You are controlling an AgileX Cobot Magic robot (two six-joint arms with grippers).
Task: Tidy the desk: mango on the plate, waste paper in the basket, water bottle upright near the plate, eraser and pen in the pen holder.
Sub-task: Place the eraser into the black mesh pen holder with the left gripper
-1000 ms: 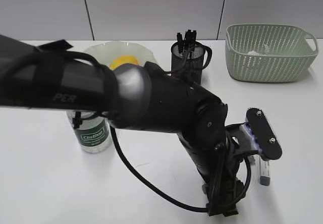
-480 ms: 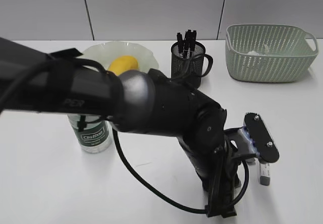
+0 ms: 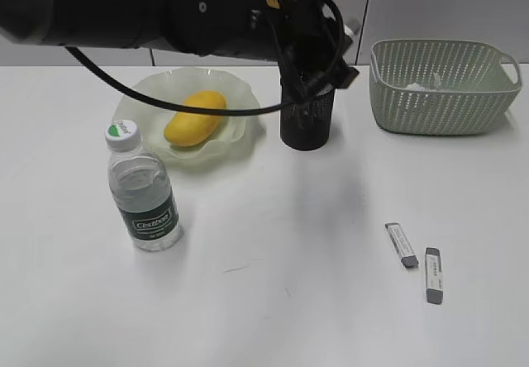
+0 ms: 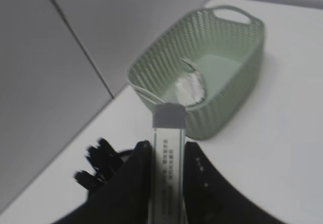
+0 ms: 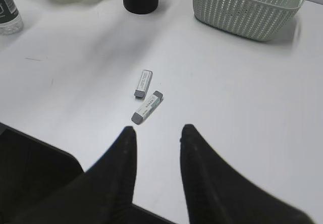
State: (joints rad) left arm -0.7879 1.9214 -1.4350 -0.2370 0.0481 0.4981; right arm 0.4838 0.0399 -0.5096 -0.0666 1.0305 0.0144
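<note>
A pale grey panelled wall with dark vertical seams stands behind the white tabletop, evenly lit

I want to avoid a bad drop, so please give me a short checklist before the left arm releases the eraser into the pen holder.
1. Held eraser clamped in left gripper: ok.
2. Gripper exactly over the pen holder: cannot tell, the arm hides the opening.
3. Free room beside the pens: cannot tell.
4. Right gripper out of the way, open: ok.
5. Two erasers left on the desk: not ok.
</note>
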